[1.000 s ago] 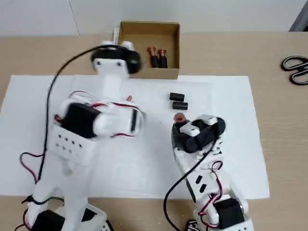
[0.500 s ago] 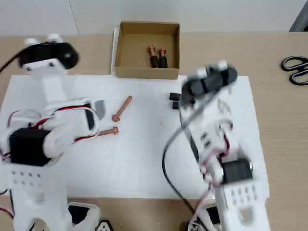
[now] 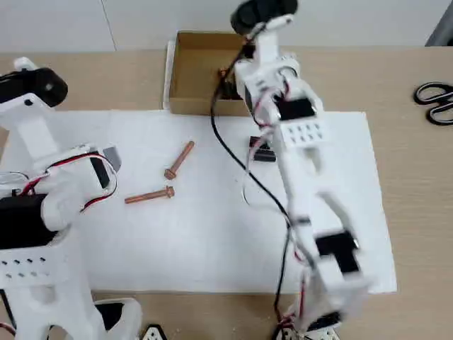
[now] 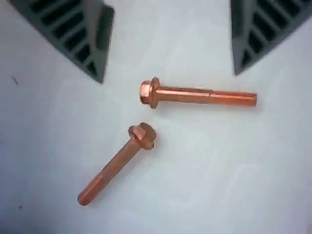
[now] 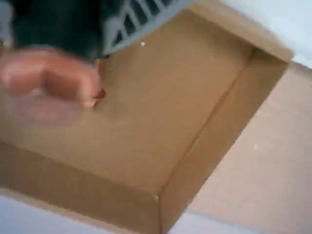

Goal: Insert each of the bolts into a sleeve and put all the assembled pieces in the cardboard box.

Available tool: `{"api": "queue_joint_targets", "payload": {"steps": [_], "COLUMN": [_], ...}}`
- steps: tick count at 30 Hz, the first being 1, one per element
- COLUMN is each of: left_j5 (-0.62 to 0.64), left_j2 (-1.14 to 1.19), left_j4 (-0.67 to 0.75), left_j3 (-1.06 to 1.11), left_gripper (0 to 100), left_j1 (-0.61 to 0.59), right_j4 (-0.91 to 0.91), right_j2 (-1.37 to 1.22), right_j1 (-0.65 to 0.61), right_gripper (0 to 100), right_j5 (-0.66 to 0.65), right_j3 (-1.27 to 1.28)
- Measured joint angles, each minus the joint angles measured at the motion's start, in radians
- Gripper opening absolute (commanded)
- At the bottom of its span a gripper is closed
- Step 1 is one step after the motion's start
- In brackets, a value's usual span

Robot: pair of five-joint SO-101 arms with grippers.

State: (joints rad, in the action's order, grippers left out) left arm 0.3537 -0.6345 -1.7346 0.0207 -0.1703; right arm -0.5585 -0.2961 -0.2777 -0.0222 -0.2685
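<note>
1. Left pincer (image 3: 107, 159), seen from the high view, hangs over the white sheet (image 3: 198, 241) that covers the middle of the wooden counter (image 3: 414, 184). It is just beside two loose bolts, one (image 3: 179, 159) lying slantwise and one (image 3: 148, 195) lying nearly level. The right arm (image 3: 297, 134) stretches across the sheet to the cardboard box (image 3: 185, 106), which stands at the sheet's far edge. On the box floor a boxed piece (image 3: 224, 79), copper head on a dark body, shows at the arm's edge and is partly hidden. Two black sleeves (image 3: 263, 151) lie on the sheet under the arm, near the box. Scissors (image 3: 433, 103) rest on bare wood well apart from the rest. A pale wall (image 3: 141, 21) rises behind the counter.

2. From the left wrist view, the left pincer (image 4: 168, 73) stands wide apart and holds nothing, with its grey ribbed fingers (image 4: 80, 36) above the sheet (image 4: 234, 185). Both bolts lie flat on the sheet with their heads close together but not touching. One bolt (image 4: 197, 95) lies between the two fingertips, and the other bolt (image 4: 114, 168) points away at an angle.

3. From the right wrist view, the right pincer (image 5: 97, 44) hovers over the inside of the cardboard box (image 5: 209, 141), near one corner. It appears closed on an assembled piece (image 5: 48, 78), a blurred copper head against a dark mass beside a grey finger (image 5: 134, 19). The box floor is plain brown. Bare wooden counter (image 5: 258, 175) shows past the box wall, and a strip of the white sheet (image 5: 58, 224) shows along the box's near side.
</note>
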Motion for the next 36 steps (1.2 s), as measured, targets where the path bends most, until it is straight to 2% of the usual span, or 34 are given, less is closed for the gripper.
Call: {"api": "queue_joint_targets", "payload": {"steps": [8, 15, 21, 29, 36], "left_j5": [0.0, 0.0, 0.0, 0.0, 0.0], "left_j2": [0.0, 0.0, 0.0, 0.0, 0.0], "left_j4": [0.0, 0.0, 0.0, 0.0, 0.0], "left_j3": [0.0, 0.0, 0.0, 0.0, 0.0], "left_gripper": [16, 17, 17, 17, 16], "left_j1": [-0.002, -0.002, -0.002, -0.002, -0.002], "right_j4": [-0.003, -0.138, -0.247, -0.353, -0.537], "right_j2": [-0.56, -0.838, -0.942, -0.961, -0.957], "right_j1": [0.012, 0.015, 0.017, 0.017, 0.02], "right_gripper": [0.4, 1.2, 15.1, 15.4, 15.4], "right_j5": [0.0, -0.034, -0.044, -0.114, -0.147], "right_j3": [-0.529, -0.878, -1.068, -1.238, -1.366]}}
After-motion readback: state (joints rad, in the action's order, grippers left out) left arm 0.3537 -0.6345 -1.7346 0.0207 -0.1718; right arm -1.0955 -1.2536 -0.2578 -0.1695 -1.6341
